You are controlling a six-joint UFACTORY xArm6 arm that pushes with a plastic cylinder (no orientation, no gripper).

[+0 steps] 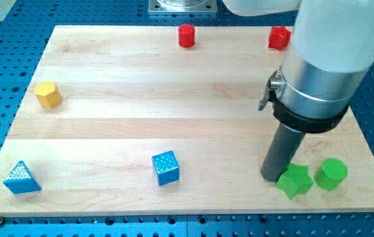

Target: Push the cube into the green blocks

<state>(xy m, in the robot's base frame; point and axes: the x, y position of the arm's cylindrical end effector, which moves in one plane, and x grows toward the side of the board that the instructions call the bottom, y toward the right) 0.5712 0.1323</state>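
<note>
A blue cube point(166, 167) sits near the view's bottom, about mid-board. Two green blocks lie at the bottom right: a green star-shaped block point(295, 181) and a green cylinder point(331, 174) just to its right. My tip point(272, 178) rests on the board right beside the green star's left side, touching or almost touching it. The blue cube is well to the left of my tip.
A blue triangular block point(22, 178) lies at the bottom left. A yellow hexagonal block point(48, 94) is at the left edge. A red cylinder point(186, 35) and a red block point(278, 38) sit along the top edge of the wooden board point(141, 92).
</note>
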